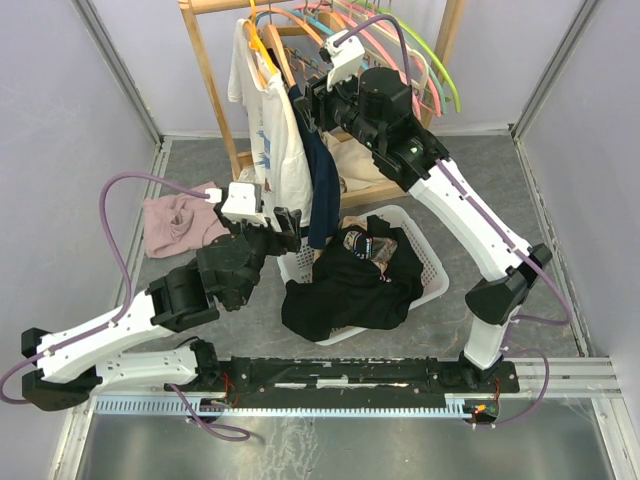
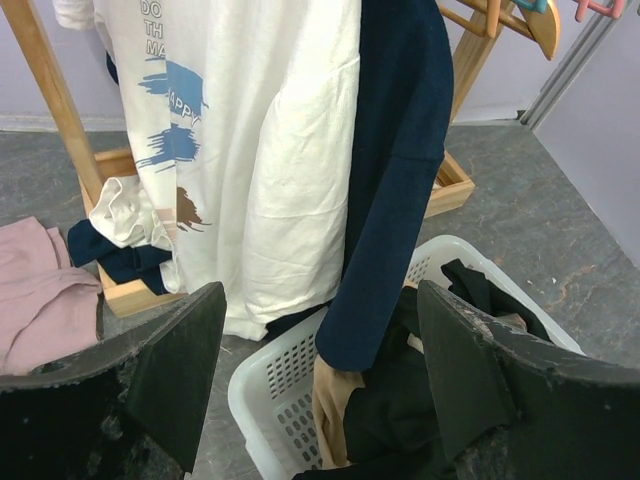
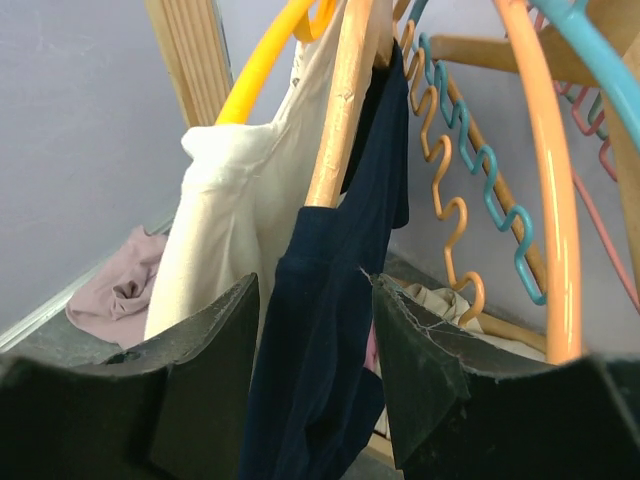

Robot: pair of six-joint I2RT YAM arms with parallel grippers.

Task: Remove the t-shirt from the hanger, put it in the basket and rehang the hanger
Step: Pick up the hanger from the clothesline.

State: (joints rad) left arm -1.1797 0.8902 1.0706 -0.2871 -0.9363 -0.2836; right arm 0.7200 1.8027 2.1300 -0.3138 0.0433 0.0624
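Right claw point(image 3: 318, 285): jaws apart, straddling the shoulder of the dark navy cotton t-shirt point(image 3: 330, 240) without pinching it, as far as the wrist view shows. Left claw point(image 2: 322, 300): released, jaws spread wide, nothing between them, held low and facing the hanging hems. Navy t-shirt: judged to be the task garment; draped on a tan wooden hanger point(image 3: 345, 100) at the top of the light wooden clothes rack point(image 1: 210, 80), its body hanging down to just above the white perforated plastic laundry basket point(image 1: 430, 265). Immediate neighbour: white cotton t-shirt with blue print point(image 2: 270, 150), touching the navy one along its side, on a yellow plastic hanger point(image 3: 260, 65). Further along the rail: wavy orange and teal plastic hangers point(image 3: 460, 210), bare. In the basket: black garments point(image 1: 350, 285), heaped over the rim. Left of the rack: crumpled pink garment point(image 1: 180, 222) on the grey desk point(image 1: 560, 200). Hazards, as judged: the right claw, closing here, may pinch the hanger arm with the cloth, so a pull would drag the hanger off the rail rather than free the shirt; the navy collar may catch on the hanger end; the left claw, so wide and facing both hems, may gather the white shirt along with the navy one.
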